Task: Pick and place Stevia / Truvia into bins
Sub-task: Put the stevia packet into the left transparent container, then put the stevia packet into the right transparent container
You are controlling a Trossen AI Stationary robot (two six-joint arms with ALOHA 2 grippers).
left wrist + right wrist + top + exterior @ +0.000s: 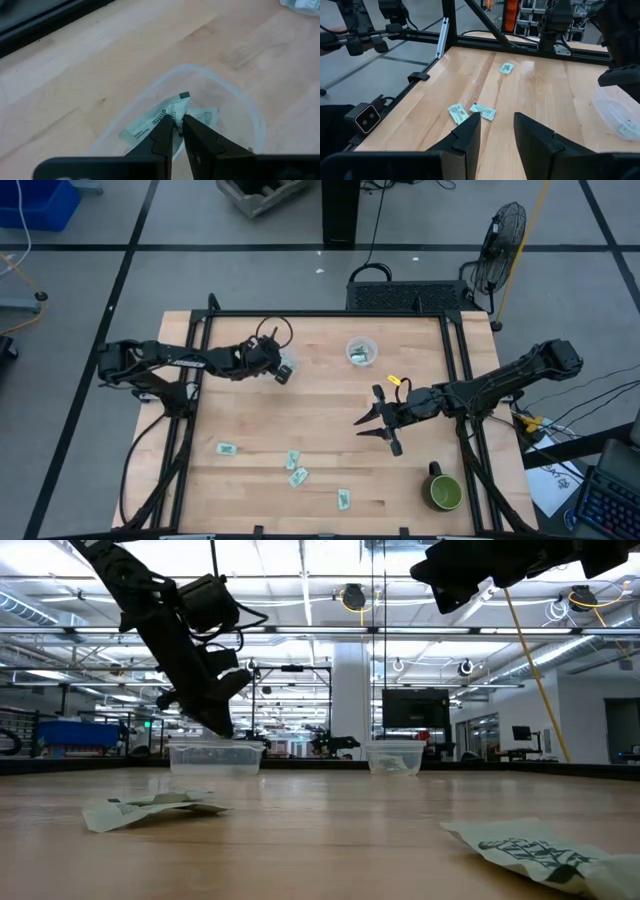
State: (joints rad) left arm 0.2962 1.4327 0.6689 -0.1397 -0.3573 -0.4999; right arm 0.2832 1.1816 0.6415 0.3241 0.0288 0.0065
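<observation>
My left gripper (178,120) reaches down into the shallow clear oval tub (243,103) at the table's far left (215,756), shut on a pale green and white sachet (150,125). A second sachet (207,116) lies flat on the tub floor. The round clear cup (362,352) stands to the right of the tub with sachets inside. My right gripper (378,423) hovers open above the table's right middle, touching nothing. Several loose sachets (227,448) (298,477) (343,499) lie flat near the near edge. My left gripper pinches the sachet between its two fingers at one crumpled end (176,111). The fingers come from above, slanting down into the tub. The rest of the sachet trails away from the fingertips toward the tub floor; whether it rests there I cannot tell.
A dark green mug (445,493) stands at the near right corner. Black frame rails (455,350) run along the table's edges. In the right wrist view, two sachets (457,114) (484,112) lie close together ahead of the fingers. Bare wood lies between the cup and the loose sachets.
</observation>
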